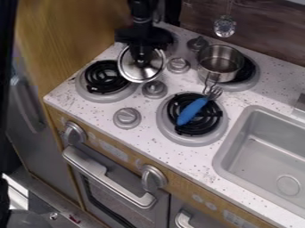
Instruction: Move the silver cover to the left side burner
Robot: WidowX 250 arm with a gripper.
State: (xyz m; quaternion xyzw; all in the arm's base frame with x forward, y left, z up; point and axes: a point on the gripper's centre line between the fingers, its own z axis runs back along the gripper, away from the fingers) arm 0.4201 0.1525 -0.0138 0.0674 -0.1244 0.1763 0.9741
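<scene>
- My claw [141,55] is pinched on the silver cover [132,73] at its knob; my exact grip there is partly hidden.
- The cover hangs tilted, its round face toward the camera, overlapping the inner edge of the left side burner [99,78] in the camera view.
- My arm [142,13] enters from the top edge and points downward, with the claw beneath it.
- Grey knobs [127,118] stand on the speckled stovetop [140,133], between the burners.
- A blue-handled fork [191,111] lies across the black coil of the front burner [216,129], its prongs toward the metal pot [219,71].
- The pot sits on the far right burner [248,73], near the back wall [268,40].
- The grey sink [224,156] is set into the counter on the right.
- Printed marks on the wooden front panel [187,191] are too small to read.
</scene>
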